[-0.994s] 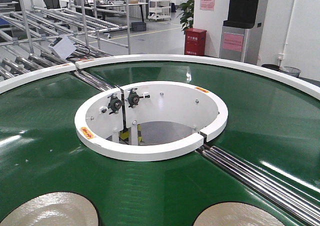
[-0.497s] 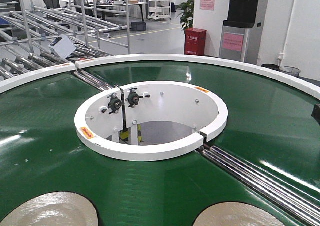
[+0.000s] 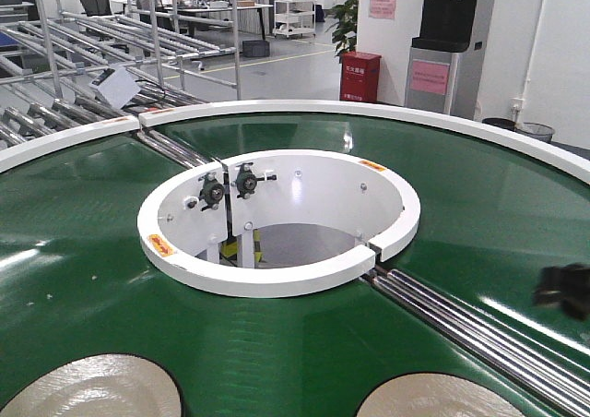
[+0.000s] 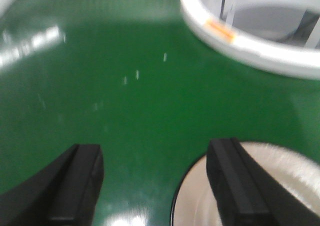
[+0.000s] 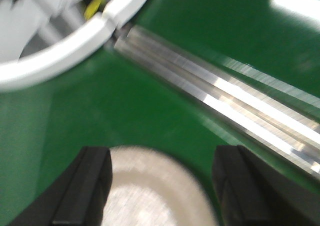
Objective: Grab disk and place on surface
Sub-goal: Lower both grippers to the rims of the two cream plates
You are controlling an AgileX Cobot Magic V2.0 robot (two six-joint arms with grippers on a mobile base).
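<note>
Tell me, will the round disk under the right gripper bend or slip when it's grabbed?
Probably stiff: the disk looks like a flat metal plate. It lies flush on the green belt, so its thin edge may be hard to grip.

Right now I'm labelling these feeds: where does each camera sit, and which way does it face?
Front view: above the near edge of the green belt, facing across it to the white inner ring; only a blurred dark shape at right, possibly an arm.
Left wrist: looking down past the open left gripper at belt and left disk.
Right wrist: looking down past the open right gripper at right disk and steel rollers.
Shared: all three show the ring; front also shows both disks.
</note>
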